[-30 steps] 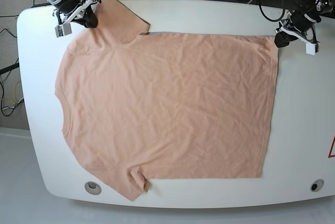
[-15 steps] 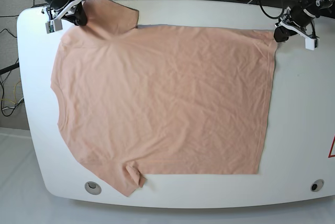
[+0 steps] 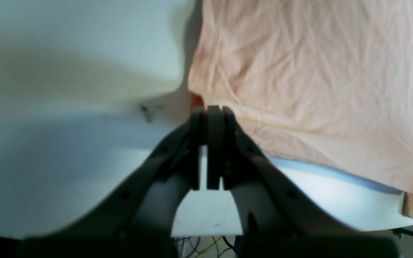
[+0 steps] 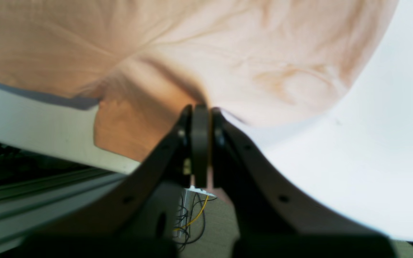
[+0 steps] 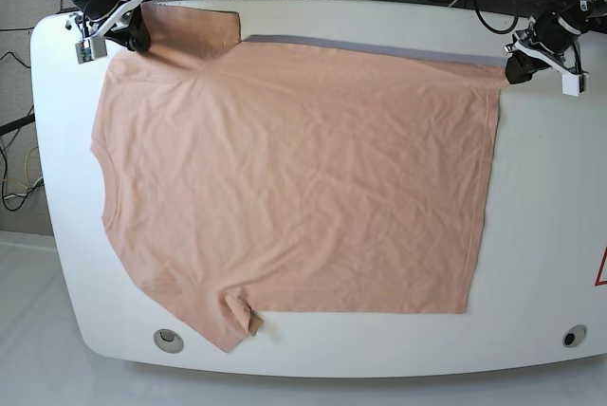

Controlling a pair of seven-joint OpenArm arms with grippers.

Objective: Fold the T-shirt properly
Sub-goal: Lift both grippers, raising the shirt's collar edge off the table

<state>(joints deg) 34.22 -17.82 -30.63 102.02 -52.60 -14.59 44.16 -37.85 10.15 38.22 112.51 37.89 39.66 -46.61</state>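
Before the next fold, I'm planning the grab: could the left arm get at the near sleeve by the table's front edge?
Probably not readily. The left claw is shut on the shirt hem corner at the far edge; the sleeve lies diagonally opposite.

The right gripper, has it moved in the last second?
Yes. The right gripper, shut on the T-shirt, moved toward the table's far-left corner in the base view.

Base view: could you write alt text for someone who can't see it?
A peach T-shirt lies spread flat on a white table, neck toward the picture's left. Two robot grippers pinch its far edge: the right gripper at the shoulder by a sleeve, the left gripper at the hem corner.
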